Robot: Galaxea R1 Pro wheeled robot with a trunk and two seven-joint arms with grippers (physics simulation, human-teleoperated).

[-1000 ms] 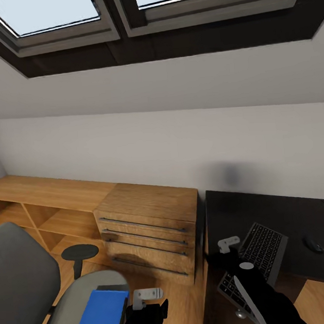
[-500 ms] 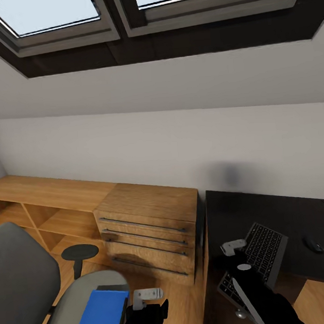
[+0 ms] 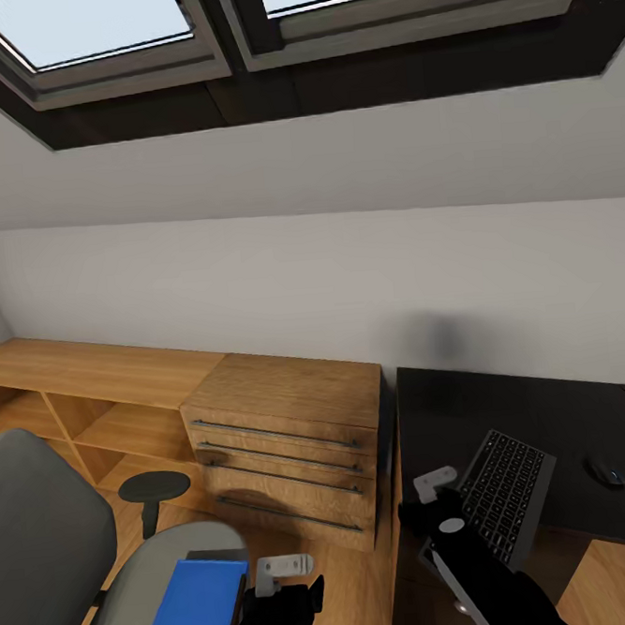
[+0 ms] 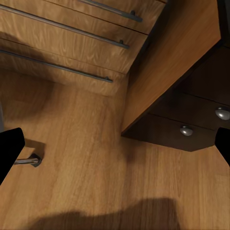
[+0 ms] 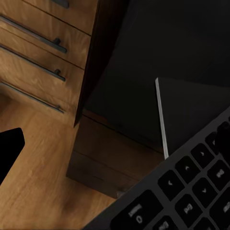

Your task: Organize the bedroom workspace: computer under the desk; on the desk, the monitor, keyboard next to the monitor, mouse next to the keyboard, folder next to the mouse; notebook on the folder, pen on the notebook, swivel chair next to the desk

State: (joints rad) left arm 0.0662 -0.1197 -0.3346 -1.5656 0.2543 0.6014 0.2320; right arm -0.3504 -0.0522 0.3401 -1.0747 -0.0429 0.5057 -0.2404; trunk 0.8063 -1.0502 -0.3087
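A dark keyboard (image 3: 504, 499) lies on the black desk (image 3: 480, 412), its near end jutting past the front edge. The black mouse (image 3: 607, 471) rests further right on the desk. My right gripper (image 3: 420, 511) hovers open at the keyboard's near-left corner; the right wrist view looks down on the keyboard (image 5: 191, 191) from close by, with nothing gripped. The blue folder (image 3: 194, 604) lies on the grey swivel chair (image 3: 50, 559). Beside the folder, my left gripper (image 3: 311, 595) is held over the wooden floor (image 4: 86, 158), open and empty.
A wooden drawer unit (image 3: 290, 446) stands between chair and desk, with low open shelves (image 3: 95, 414) to its left. The desk's own drawers with round knobs (image 4: 186, 130) sit below its top. Sloped wall and skylights are above.
My right arm has drawn a little to the left and lower along the keyboard's near end. The keyboard, left arm and folder have stayed put.
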